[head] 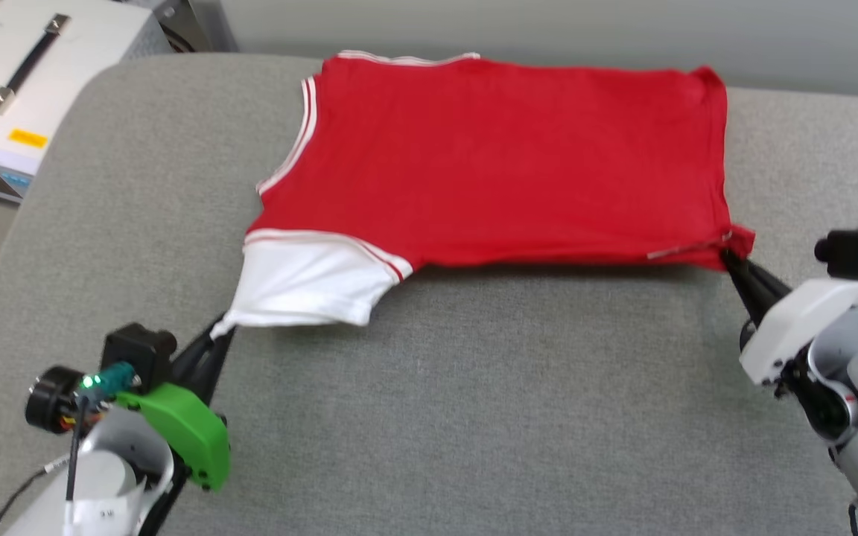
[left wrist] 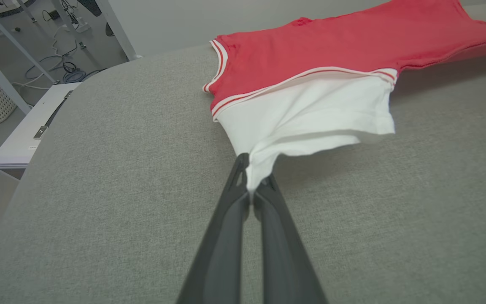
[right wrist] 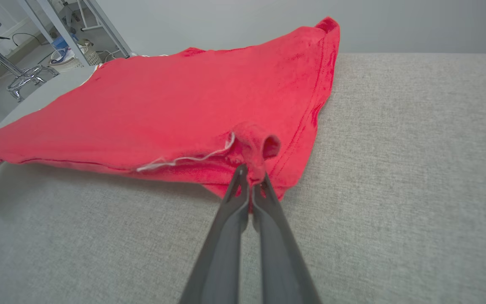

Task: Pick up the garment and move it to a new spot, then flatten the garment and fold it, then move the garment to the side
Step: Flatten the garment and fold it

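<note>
**One garment [head: 503,156] held at two near corners on the counter [head: 429,417]**

The grey fabric-covered counter stretches wide beneath the garment and reaches out past it on every side but the far one. The garment itself lies spread out towards the far edge of that counter, a plain red face turned up. Its collar end points to the robot's left and its hem end to the right. Its near edge seems raised a little, and a shadow runs along the grey cloth under it.

Beyond the garment's left end, off the counter's rounded corner, we see a white case [head: 34,82] with a dark handle on top.

At the garment's near left corner a white sleeve [head: 310,279] with red-and-white striped trim is drawn out to a point.

The left end effector [head: 222,327] is clamped on that sleeve's tip; in the left wrist view its two dark fingers [left wrist: 226,236] press together with white fabric bunched between them. The right end effector [head: 727,257] is clamped on the garment's near right hem corner, where the right wrist view shows red cloth puckered into a small loop just above its tips.

A thin, loose white thread [right wrist: 184,159] trails along the garment's near edge, just left of that pinched corner.
</note>
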Available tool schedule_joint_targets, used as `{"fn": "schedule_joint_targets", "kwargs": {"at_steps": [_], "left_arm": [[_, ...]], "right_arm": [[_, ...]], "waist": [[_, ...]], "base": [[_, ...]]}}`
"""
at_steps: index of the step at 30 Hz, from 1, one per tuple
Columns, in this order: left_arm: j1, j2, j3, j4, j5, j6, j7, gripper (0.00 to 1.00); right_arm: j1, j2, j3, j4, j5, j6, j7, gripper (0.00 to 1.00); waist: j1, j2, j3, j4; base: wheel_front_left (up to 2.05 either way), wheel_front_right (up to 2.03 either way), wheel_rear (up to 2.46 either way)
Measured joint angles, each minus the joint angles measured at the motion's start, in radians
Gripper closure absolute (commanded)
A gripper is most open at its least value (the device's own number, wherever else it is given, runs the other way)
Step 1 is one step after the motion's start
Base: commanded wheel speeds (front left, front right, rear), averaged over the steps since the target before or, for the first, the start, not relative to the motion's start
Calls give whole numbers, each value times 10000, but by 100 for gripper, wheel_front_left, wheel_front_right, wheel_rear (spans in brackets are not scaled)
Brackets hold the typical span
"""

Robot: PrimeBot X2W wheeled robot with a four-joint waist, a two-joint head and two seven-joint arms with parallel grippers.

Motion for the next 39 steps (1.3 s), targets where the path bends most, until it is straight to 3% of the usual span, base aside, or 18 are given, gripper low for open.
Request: {"fn": "schedule_joint_targets", "kwargs": {"at_steps": [12, 28, 35, 39], "left_arm": [[1925, 773, -458, -1781, -623, 199, 1183, 100], [3795, 2213, -830, -3695, -1762, -59, 2610, 100], [3176, 2249, -445, -3988, -1534, -19, 2382, 100], [2146, 2224, -259, -3806, -1258, -278, 2357, 100]], "right_arm": [[2550, -456, -79, -1294, 1829, 0, 677, 100], [5916, -1298, -980, -3605, 2569, 0, 2454, 100], [6094, -1175, -2111, -4566, 2127, 0, 3225, 100], [5862, -853, -2796, -4966, 1776, 0, 3722, 100]], "waist": [[0, 0, -1450, 145], [0, 0, -2412, 88], [0, 0, -2008, -47], [1, 0, -1643, -133]], "base": [[0, 0, 0], [0, 0, 0], [0, 0, 0], [0, 0, 0]]}}
